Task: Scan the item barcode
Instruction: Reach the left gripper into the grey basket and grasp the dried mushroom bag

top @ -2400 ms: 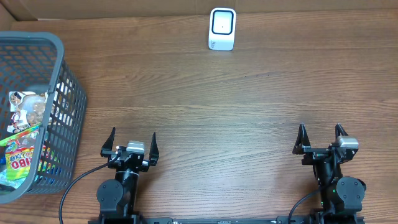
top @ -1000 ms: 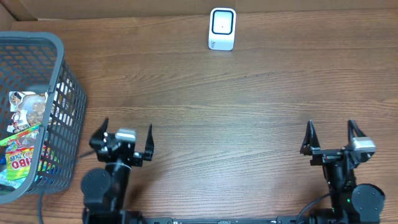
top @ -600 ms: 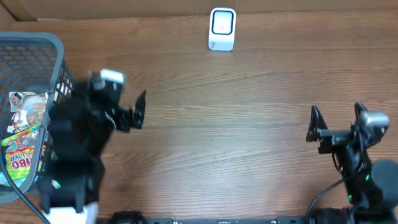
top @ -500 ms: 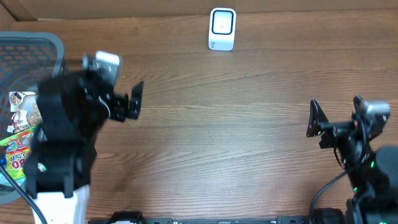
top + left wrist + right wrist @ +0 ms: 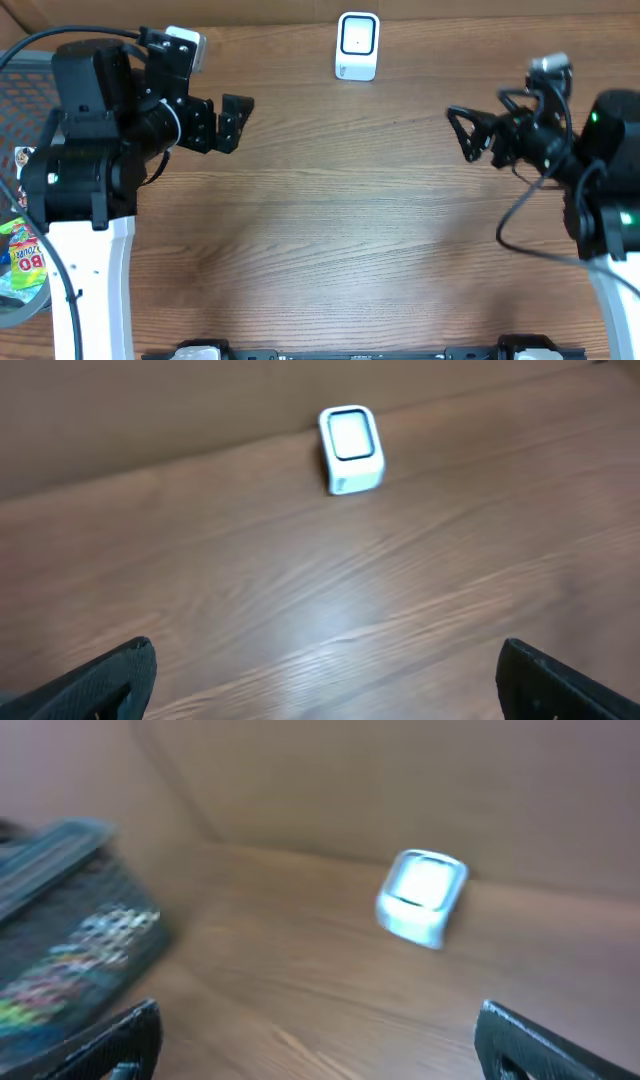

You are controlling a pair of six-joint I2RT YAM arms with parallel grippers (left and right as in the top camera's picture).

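Cannot count snack packets (image 5: 18, 258): only a sliver shows in 1 basket (image 5: 70, 910) at the left edge of the desk (image 5: 350, 220), rest hidden behind left arm. Right wrist view blurred. 1 white scanner (image 5: 357, 45) at far edge. 2 hands: left hand (image 5: 325, 682) spread wide, empty; right hand (image 5: 325, 1040) likewise, empty.
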